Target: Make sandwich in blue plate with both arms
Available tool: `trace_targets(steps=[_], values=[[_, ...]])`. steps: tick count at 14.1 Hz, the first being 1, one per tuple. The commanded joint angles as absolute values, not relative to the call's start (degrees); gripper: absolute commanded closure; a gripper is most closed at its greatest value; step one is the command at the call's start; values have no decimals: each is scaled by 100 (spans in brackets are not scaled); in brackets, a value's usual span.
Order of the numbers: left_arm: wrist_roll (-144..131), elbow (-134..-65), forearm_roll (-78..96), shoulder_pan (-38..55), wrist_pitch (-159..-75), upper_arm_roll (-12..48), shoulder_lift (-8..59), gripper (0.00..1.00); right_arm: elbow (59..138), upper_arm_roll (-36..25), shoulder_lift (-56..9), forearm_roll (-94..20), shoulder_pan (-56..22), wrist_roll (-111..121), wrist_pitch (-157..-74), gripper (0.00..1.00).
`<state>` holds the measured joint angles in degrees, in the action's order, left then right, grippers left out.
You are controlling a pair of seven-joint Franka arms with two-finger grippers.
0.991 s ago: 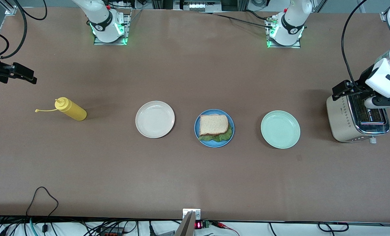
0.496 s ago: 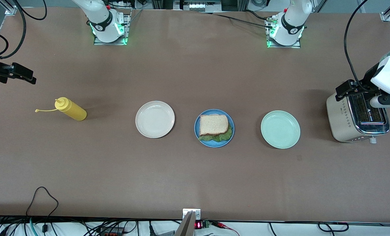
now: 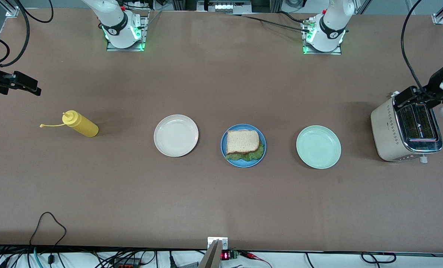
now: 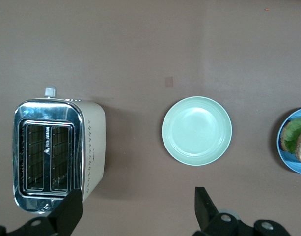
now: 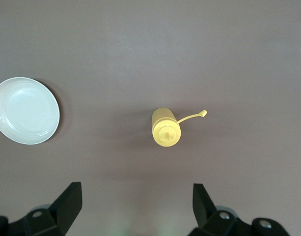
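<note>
Both jaws spread, empty: left gripper (image 4: 135,211) over toaster (image 3: 405,132) edge, right gripper (image 5: 135,209) over worktop (image 3: 214,201) near yellow bottle (image 3: 80,124). Sandwich (image 3: 243,142) on blue plate (image 3: 224,147), between white plate (image 3: 176,135) and mint plate (image 3: 318,147).

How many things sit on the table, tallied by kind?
Plates: 3, namely blue plate, white plate, mint plate
Sandwich: 1, on the blue plate
Mustard bottle: 1
Toaster: 1
Total: 6
</note>
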<state>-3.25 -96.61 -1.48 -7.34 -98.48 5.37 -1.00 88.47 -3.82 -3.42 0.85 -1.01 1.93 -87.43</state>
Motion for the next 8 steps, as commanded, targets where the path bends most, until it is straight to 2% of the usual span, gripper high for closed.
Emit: trace_targets(steps=[1,3,8], values=[[-325,-10081,-220,-659,-9766,518,-588,0,8877,-413,-308,97,-132,97,-8780,0],[-255,-10072,-220,-659,-9397,519,-598,0,8877,-413,-308,97,-132,97,-8771,0],[-229,-10072,-220,-677,-9211,510,-598,0,8877,-413,-308,88,-123,97,-8763,0]])
